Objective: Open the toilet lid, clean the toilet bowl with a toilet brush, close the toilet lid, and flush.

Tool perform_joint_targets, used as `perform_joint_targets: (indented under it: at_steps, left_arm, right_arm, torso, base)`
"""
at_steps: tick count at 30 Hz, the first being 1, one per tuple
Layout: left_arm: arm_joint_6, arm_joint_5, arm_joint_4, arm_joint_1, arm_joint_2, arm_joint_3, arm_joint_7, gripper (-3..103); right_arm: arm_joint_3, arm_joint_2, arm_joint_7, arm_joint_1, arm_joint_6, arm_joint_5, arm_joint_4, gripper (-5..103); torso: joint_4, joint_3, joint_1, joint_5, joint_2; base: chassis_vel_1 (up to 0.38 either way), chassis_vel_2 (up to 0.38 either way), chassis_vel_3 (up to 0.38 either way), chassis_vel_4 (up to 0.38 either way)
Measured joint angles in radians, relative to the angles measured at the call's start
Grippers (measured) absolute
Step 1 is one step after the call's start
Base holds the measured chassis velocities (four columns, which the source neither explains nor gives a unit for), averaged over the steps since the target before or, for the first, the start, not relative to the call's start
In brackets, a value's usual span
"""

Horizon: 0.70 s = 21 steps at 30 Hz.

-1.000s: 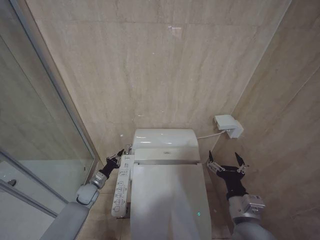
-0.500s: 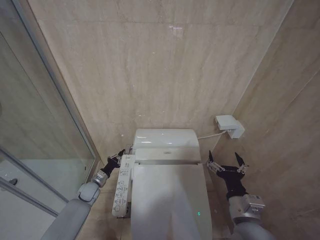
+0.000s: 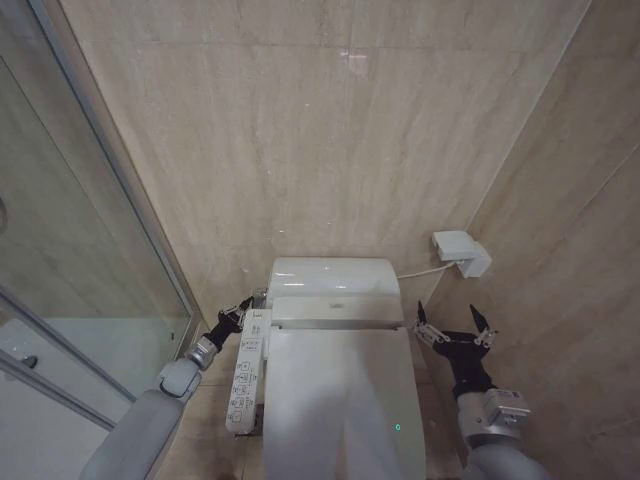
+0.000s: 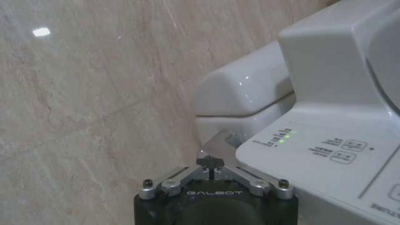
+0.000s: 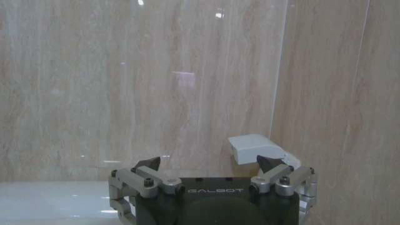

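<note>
The white toilet lid [image 3: 340, 400] lies shut, so the toilet bowl under it is hidden. Along its left side runs the long white button panel [image 3: 243, 375] [image 4: 331, 159] with green lights lit. My left gripper [image 3: 238, 312] [image 4: 211, 164] is shut with nothing in it, at the far end of that panel beside the tank [image 3: 330, 277]. Its tips sit just short of a small chrome part [image 4: 218, 140] under the tank. My right gripper [image 3: 452, 328] [image 5: 209, 164] hangs open and holds nothing, to the right of the lid's hinge end. The toilet brush is out of view.
A glass shower partition [image 3: 90, 250] with a metal frame closes off the left. Beige stone walls stand close behind and to the right. A white wall box [image 3: 460, 250] [image 5: 256, 149] with a cable sits on the right wall, above my right gripper.
My left gripper has crept a little toward the back wall along the button panel. The right gripper has stayed where it was, still open.
</note>
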<state>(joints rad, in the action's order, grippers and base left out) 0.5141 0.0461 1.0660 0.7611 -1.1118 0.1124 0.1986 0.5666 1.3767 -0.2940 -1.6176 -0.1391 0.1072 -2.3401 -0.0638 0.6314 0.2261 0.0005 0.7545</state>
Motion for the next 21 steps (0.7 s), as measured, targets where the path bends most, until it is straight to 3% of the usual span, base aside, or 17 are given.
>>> perform_joint_targets:
  at_steps: [21]
  left_arm:
    - [0.007,-0.023,-0.009,0.029,-0.022,0.013,0.0,0]
  right_arm:
    - [0.0,0.0,0.0,0.0,0.0,0.0,0.0,100]
  torso:
    - [-0.0001,0.0,0.0,-0.001,0.0]
  base:
    - [0.0,0.0,0.0,0.0]
